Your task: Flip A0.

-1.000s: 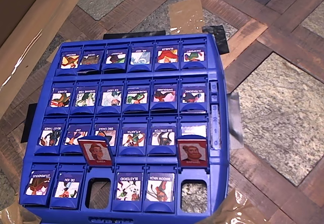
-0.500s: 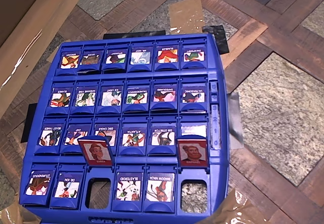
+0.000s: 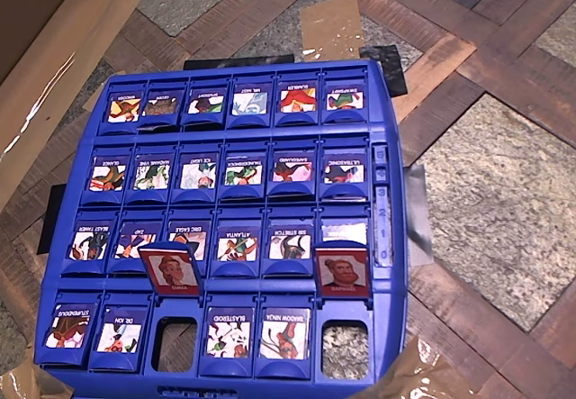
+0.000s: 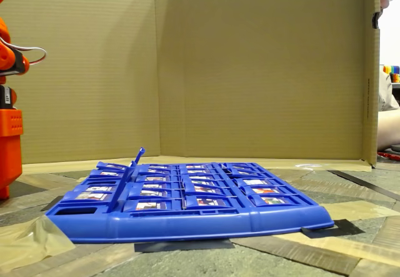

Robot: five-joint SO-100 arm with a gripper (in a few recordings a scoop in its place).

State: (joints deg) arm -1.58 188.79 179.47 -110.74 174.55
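Note:
A0 (image 3: 67, 326) is the blue-framed flap labelled "STUPENDOUS" at the bottom left corner of the blue game board (image 3: 389, 237) in the overhead view. It lies flat with its cartoon hero face up. Beside it on the right lies the "DR. ION" flap (image 3: 120, 330), also flat. Two red-bordered portrait flaps (image 3: 168, 270) (image 3: 342, 271) stand raised in the same row, each with an open slot below it. In the fixed view the orange arm (image 4: 9, 111) stands at the left edge, apart from the board (image 4: 187, 224); its fingers are outside the picture.
The board lies taped to a patterned floor surface, with tape patches (image 3: 331, 26) around it. A cardboard wall (image 4: 250, 64) stands behind it in the fixed view. A person (image 4: 389, 111) sits past the wall's right end. One raised flap (image 4: 137, 157) sticks up at the board's left.

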